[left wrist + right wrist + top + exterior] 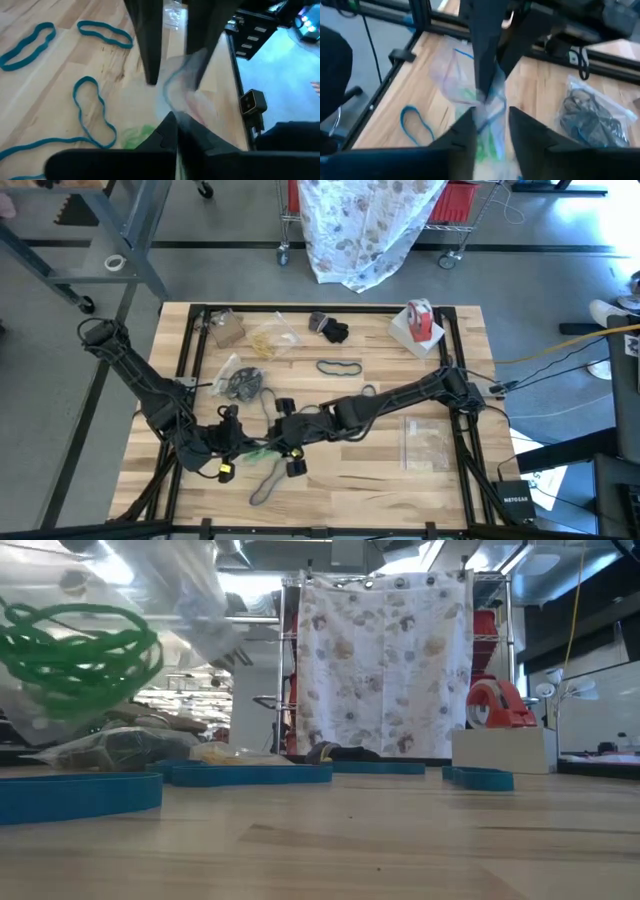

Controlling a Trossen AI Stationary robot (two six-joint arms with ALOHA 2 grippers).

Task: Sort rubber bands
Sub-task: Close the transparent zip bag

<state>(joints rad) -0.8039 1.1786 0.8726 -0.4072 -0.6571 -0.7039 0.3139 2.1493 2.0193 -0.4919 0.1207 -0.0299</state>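
From my station I list: wooden surface in a black metal frame. Red-and-white tape roll on a white box, far right corner. Flat clear plastic bag near the right edge. Black cloth bundle at the far edge. Beyond it, a floral-print sheet draped over a wire cart.

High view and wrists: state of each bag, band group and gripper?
left gripper: shut on clear bag
right gripper: open around clear bag
clear bag: lifted, holds green bands
green bands: bagged
teal bands: loose on table
black-band bag: lying flat
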